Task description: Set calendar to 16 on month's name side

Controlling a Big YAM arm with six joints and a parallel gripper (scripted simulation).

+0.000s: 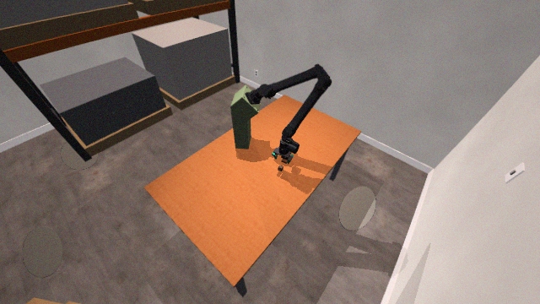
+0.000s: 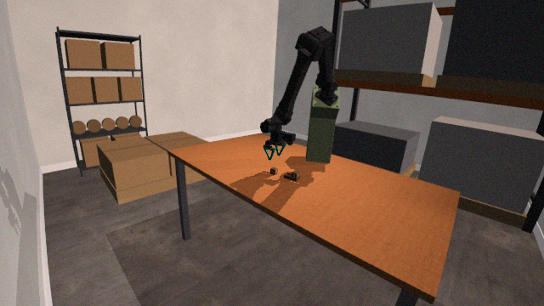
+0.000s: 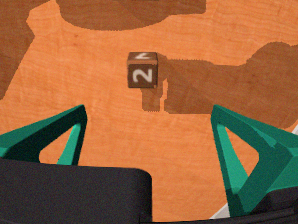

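Observation:
A small brown cube (image 3: 143, 72) (image 2: 274, 171) (image 1: 279, 168) stands alone on the orange table (image 1: 219, 203) (image 2: 361, 204). Its face towards the wrist camera shows a white 2, and another digit on its side is too foreshortened to read. The dark brown tray (image 2: 290, 175) lies flat a little beyond the cube; I cannot make out what it holds. My gripper (image 3: 149, 111) (image 2: 273, 155) (image 1: 283, 159) is open wide and empty. It hangs above the table just short of the cube, with its teal fingers clear of it on both sides.
The arm's green pedestal (image 1: 242, 118) (image 2: 321, 132) stands on the table behind the tray. Shelving with large grey boxes (image 2: 382, 38) is behind the table. Cardboard boxes (image 2: 132, 166) sit on the floor to the left.

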